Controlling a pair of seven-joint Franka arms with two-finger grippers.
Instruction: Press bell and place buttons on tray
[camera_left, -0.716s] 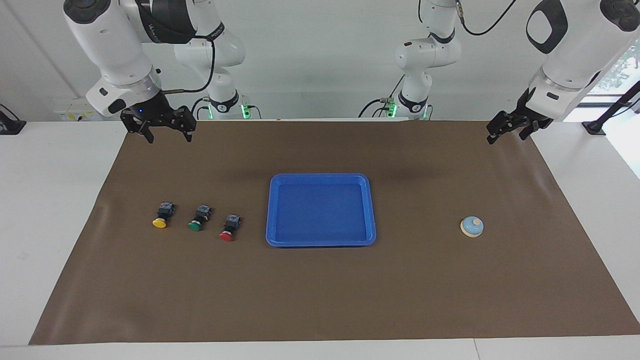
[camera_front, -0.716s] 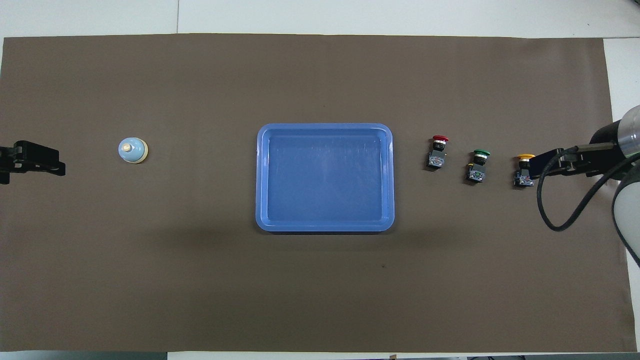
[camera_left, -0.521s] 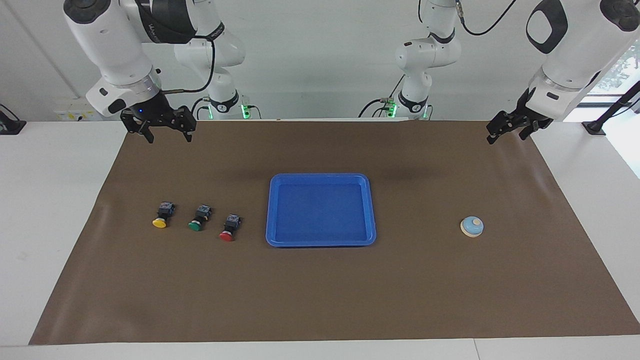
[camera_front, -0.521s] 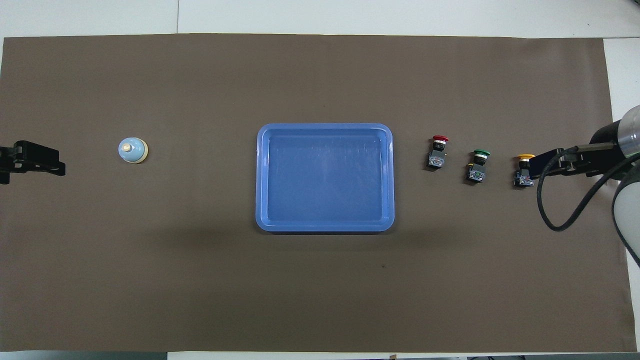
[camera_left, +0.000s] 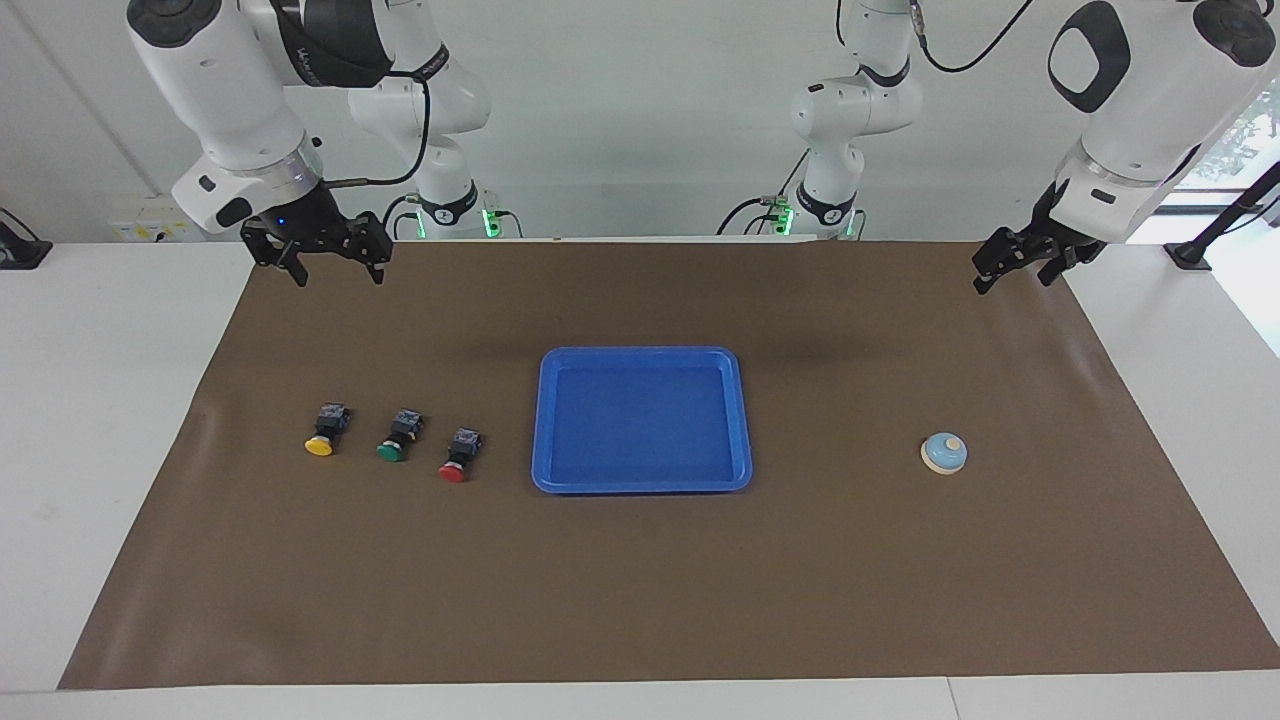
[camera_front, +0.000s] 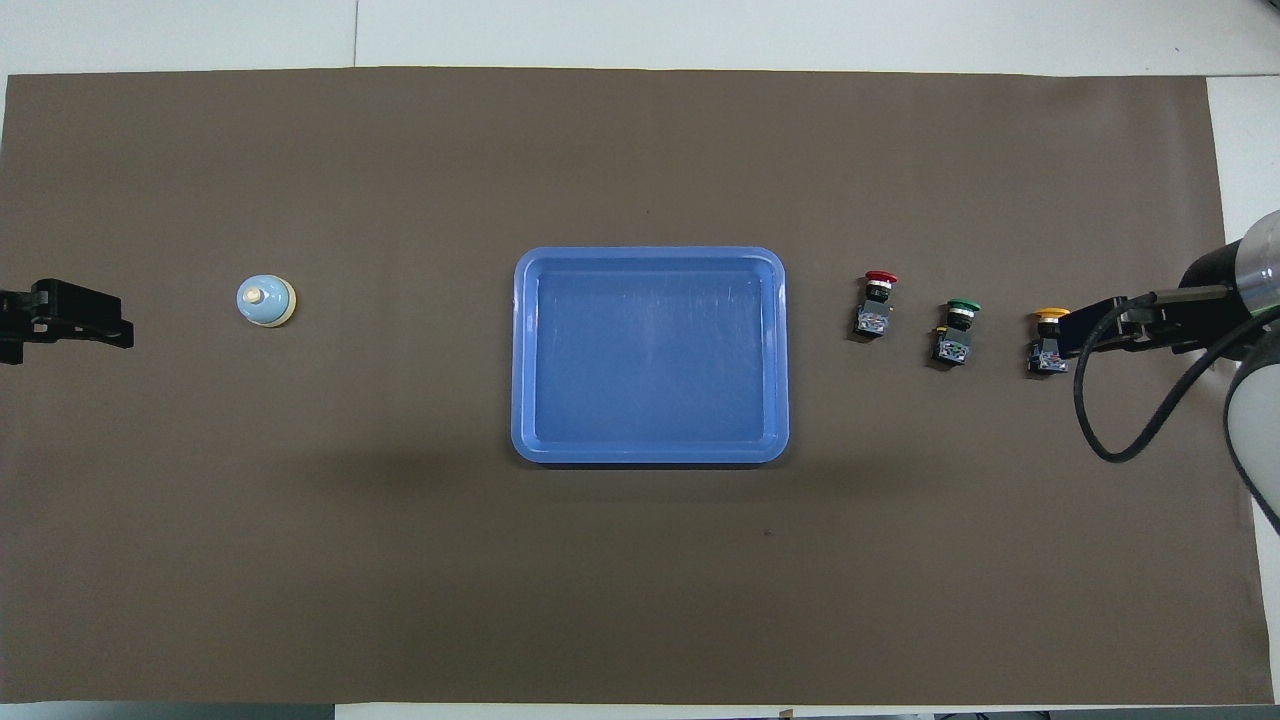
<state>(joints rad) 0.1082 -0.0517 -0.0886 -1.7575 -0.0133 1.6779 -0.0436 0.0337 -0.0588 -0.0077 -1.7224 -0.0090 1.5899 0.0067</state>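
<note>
facing view: the left gripper (camera_left: 1012, 278) creeps a touch inward over the mat's edge nearest the robots, jaws wide and empty. that's the only change, a first stir toward the bell (camera_left: 944, 453), which sits unpressed well out on the brown mat (camera_left: 640, 600) at the left arm's end. the right gripper (camera_left: 338, 278) waits, jaws wide, up over the mat's corner at its own end. the tray (camera_left: 641, 484) sits mid-table, nothing on it.

overhead view: the left gripper's tip has nudged slightly closer to the bell, still well apart. the red button (camera_front: 876, 305), green button (camera_front: 957, 331) and yellow button (camera_front: 1047, 343) line up beside the tray at the right arm's end, untouched. so i'd say it's the very start: the bell press comes first, and all three buttons are left to place.
</note>
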